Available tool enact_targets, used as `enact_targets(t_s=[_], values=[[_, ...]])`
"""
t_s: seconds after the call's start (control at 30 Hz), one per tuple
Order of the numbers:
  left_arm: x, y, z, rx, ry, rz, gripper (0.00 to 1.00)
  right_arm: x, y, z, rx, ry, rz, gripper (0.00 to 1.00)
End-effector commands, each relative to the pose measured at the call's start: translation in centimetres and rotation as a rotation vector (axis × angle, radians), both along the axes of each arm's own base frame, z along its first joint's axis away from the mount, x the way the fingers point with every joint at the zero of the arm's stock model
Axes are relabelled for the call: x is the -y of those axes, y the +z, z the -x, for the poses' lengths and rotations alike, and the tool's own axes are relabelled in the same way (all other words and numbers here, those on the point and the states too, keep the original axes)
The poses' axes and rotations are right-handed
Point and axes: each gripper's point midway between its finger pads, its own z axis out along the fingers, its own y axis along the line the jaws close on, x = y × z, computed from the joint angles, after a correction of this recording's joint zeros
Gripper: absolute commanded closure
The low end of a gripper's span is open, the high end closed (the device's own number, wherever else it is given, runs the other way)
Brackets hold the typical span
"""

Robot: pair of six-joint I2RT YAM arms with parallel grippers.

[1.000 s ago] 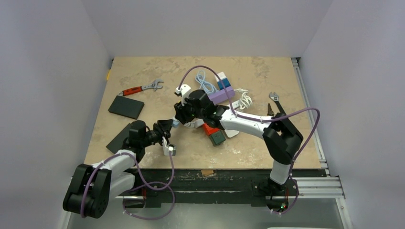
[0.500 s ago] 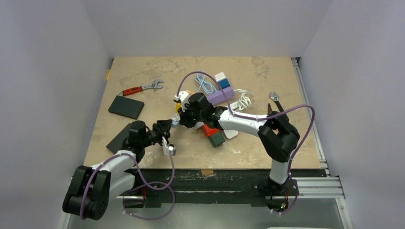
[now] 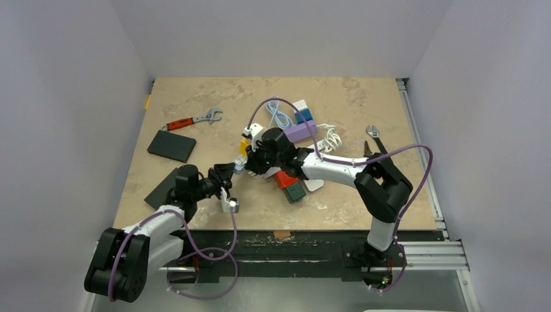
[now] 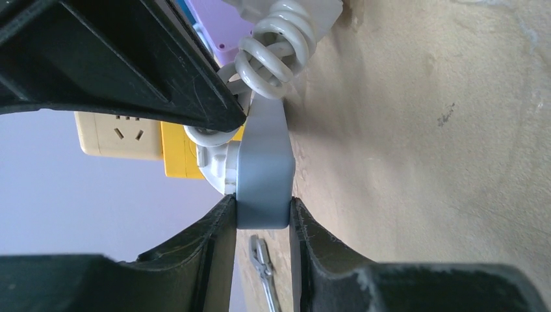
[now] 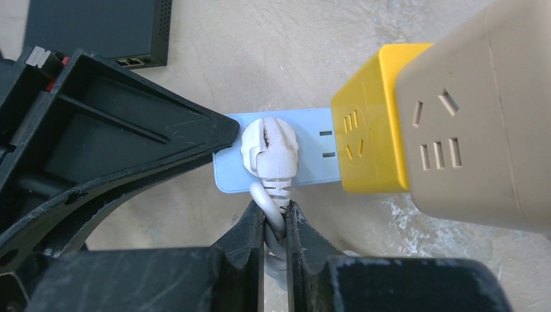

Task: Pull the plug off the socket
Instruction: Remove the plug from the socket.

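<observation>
Shows a white plug [image 5: 269, 149], round-shouldered and scuffed with brown marks, seated fully in a pale blue socket [image 5: 312, 170] that is held up above the counter [image 5: 273, 58]. Runs from the plug through a ribbed collar into a white cord [image 5: 268, 195]. Sits about mid-counter, somewhat nearer the front edge than the back, between the two arms.

Pinches the cord just below the collar with the right gripper [image 5: 275, 224], clenched tight on it. Clamps the socket's free end with the left gripper [image 4: 262, 211], one finger pressed on each broad face, squeezed closed on the slab.

Overlaps the socket's other end with a yellow-and-beige adapter [image 5: 455, 130]; cannot tell whether plugged in or only resting there.

Leaves bare counter on the near side of the socket, toward the front edge, and a wide bare stretch at the far left. Crowds the far and right sides with a purple strip [image 3: 300, 130], white coiled cables [image 3: 333, 136], a red block [image 3: 283, 177] and a green block [image 3: 297, 190], all near the right gripper. Places a black box [image 3: 171, 145] and a red-handled wrench [image 3: 193, 119] well apart on the left.
</observation>
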Motion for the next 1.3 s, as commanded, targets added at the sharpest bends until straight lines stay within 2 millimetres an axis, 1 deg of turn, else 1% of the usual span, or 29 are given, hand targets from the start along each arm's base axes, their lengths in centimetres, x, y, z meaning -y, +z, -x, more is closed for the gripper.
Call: enact_targets(t_s=[0.0, 0.07, 0.13, 0.23, 0.37, 0.47, 0.53, 0.63, 0.73, 0.77, 0.8, 0.87, 0.97, 1.03, 1.17, 1.27], values=[[0.7, 0.1, 0.7, 0.032, -0.068, -0.024, 1.00, 1.9, 7.7, -4.8, 0.055, -0.170, -0.259, 1.00], [0.7, -0.7, 1.1, 0.019, -0.088, -0.054, 1.00, 2.2, 7.6, -5.1, 0.025, -0.179, -0.303, 1.00], [0.6, -1.0, 1.1, 0.027, -0.094, -0.069, 1.00, 2.4, 7.3, -5.2, 0.019, -0.194, -0.310, 1.00], [0.5, -1.1, 0.8, 0.020, -0.083, -0.077, 1.00, 3.0, 6.7, -5.5, 0.022, -0.240, -0.311, 1.00], [-0.2, -1.0, 0.2, -0.013, -0.025, -0.069, 1.00, 4.2, 6.3, -6.3, 0.050, -0.325, -0.315, 1.00], [-0.7, -0.9, 0.0, -0.031, 0.019, -0.061, 1.00, 5.0, 6.3, -6.6, 0.066, -0.369, -0.320, 1.00], [-1.1, -1.0, -0.1, -0.050, 0.051, -0.051, 1.00, 5.7, 6.8, -6.7, 0.087, -0.395, -0.322, 1.00], [-1.6, -1.2, -0.3, -0.076, 0.091, -0.047, 1.00, 6.4, 8.3, -6.4, 0.113, -0.408, -0.346, 1.00], [-1.9, -1.8, -0.2, -0.102, 0.111, -0.054, 1.00, 7.0, 9.8, -5.9, 0.136, -0.405, -0.374, 1.00], [-2.0, -2.0, -0.2, -0.107, 0.116, -0.058, 1.00, 7.2, 10.0, -5.8, 0.145, -0.409, -0.375, 1.00], [-2.1, -2.2, -0.2, -0.113, 0.120, -0.063, 1.00, 7.6, 9.9, -5.8, 0.150, -0.421, -0.366, 1.00], [-2.3, -2.4, -0.3, -0.124, 0.128, -0.073, 1.00, 7.6, 9.2, -5.4, 0.136, -0.412, -0.352, 1.00], [-2.8, -3.2, 0.0, -0.165, 0.147, -0.104, 1.00, 7.8, 7.2, -4.9, 0.117, -0.423, -0.319, 1.00], [-3.2, -3.7, 0.2, -0.185, 0.161, -0.125, 1.00, 8.3, 6.4, -5.0, 0.120, -0.448, -0.308, 1.00], [-4.1, -5.4, 0.9, -0.234, 0.179, -0.188, 1.00, 8.7, 7.0, -5.3, 0.135, -0.472, -0.325, 1.00], [-4.6, -6.2, 1.3, -0.261, 0.191, -0.216, 1.00, 8.3, 8.1, -5.6, 0.143, -0.465, -0.342, 1.00]])
